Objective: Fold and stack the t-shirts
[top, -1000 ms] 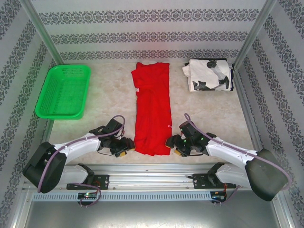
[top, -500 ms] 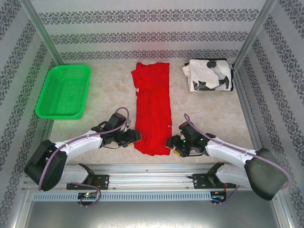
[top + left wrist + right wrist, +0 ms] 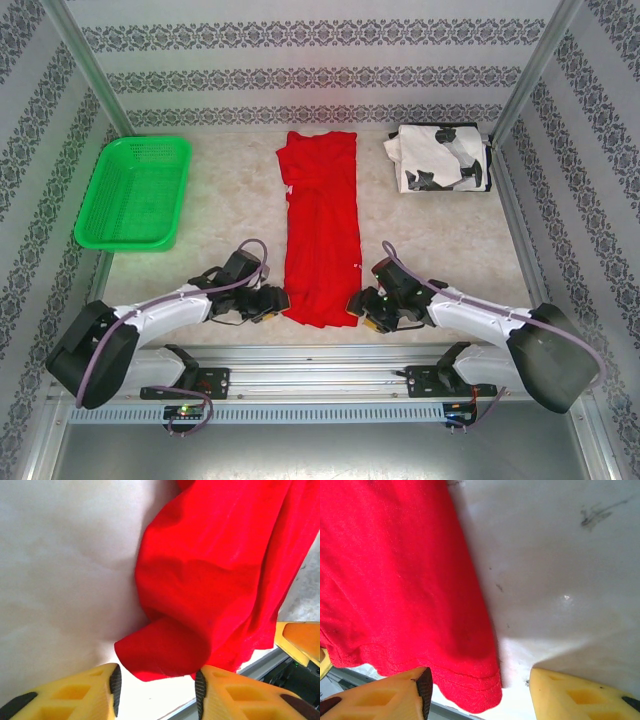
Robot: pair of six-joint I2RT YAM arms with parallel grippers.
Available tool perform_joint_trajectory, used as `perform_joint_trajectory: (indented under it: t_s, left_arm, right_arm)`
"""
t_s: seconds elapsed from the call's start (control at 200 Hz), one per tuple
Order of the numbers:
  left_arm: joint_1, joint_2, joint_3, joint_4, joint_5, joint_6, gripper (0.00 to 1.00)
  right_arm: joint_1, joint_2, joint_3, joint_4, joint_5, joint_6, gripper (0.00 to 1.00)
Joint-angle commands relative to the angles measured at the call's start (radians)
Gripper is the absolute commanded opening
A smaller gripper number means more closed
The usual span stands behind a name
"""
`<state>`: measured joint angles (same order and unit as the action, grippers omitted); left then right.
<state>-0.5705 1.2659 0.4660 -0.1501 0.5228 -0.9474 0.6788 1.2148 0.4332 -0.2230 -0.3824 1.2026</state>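
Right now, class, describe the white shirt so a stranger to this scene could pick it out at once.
Start at the pale table and go to its far right corner, beside the metal post. The white shirt lies there, folded into a square. Its black blotches set it apart from the long red shirt in the middle and the green basket at the left.

Red shirt, long central strip; black-blotched white shirt, seemingly folded, far right.

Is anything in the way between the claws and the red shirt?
No, nothing visible. The left claw and the right claw sit open right at the near corners of the red shirt.
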Motion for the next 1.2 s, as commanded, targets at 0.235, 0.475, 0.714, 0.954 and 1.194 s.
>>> perform_joint_trajectory:
  t_s: [0.235,0.475,0.714,0.954,1.194]
  left_arm:
    - [-0.026,0.099,0.070,0.067,0.004,0.004,0.20]
    - [-0.052,0.011,0.059,0.009,0.003,-0.022,0.04]
    - [-0.061,-0.136,-0.011,-0.042,-0.010,-0.071,0.02]
    - [-0.073,-0.166,-0.022,-0.034,-0.006,-0.096,0.02]
    - [-0.083,-0.189,-0.034,-0.028,-0.013,-0.115,0.02]
  right_arm:
    - [0.044,0.092,0.060,0.062,-0.004,-0.002,0.53]
    - [0.064,0.106,0.096,0.031,-0.012,-0.002,0.50]
    - [0.070,0.131,0.133,0.001,-0.029,-0.001,0.49]
    - [0.079,0.185,0.212,-0.067,-0.050,-0.031,0.47]
    - [0.084,0.200,0.211,-0.096,-0.048,-0.041,0.45]
